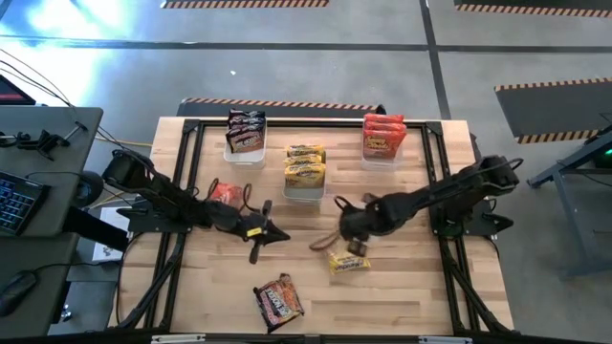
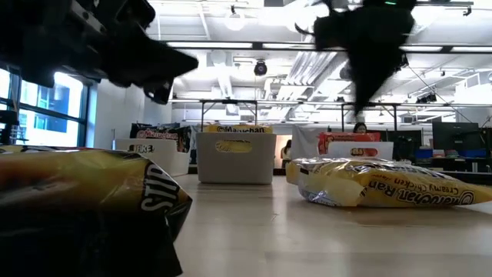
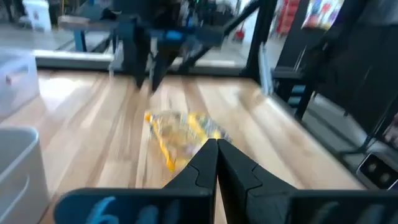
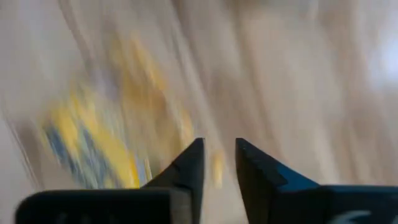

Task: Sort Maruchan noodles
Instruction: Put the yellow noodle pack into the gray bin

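Maruchan noodles lay partly sorted on the wooden table [image 1: 402, 287]. Toward twelve o'clock stood three clear bins: the left bin [image 1: 245, 145] held dark packets [image 1: 246, 124], the middle bin [image 1: 304, 182] held yellow packets [image 1: 305, 161], and the right bin [image 1: 383, 153] held red-orange packets [image 1: 383, 132].

Three packets lay loose. A yellow packet [image 1: 348, 261] sat just at six o'clock from my right gripper [image 1: 326, 242]; a dark packet [image 1: 278, 301] lay near the table's six o'clock edge; a red packet [image 1: 226, 193] rested at nine o'clock from the middle bin, close under my left arm.

My right gripper hovered over the table's middle with its fingers [image 4: 193, 163] a narrow gap apart and nothing between them; the yellow packet showed blurred beyond them. My left gripper [image 1: 256, 250] hung at nine o'clock from the right one, its fingers [image 3: 206, 163] pressed together and empty, pointing toward the yellow packet.
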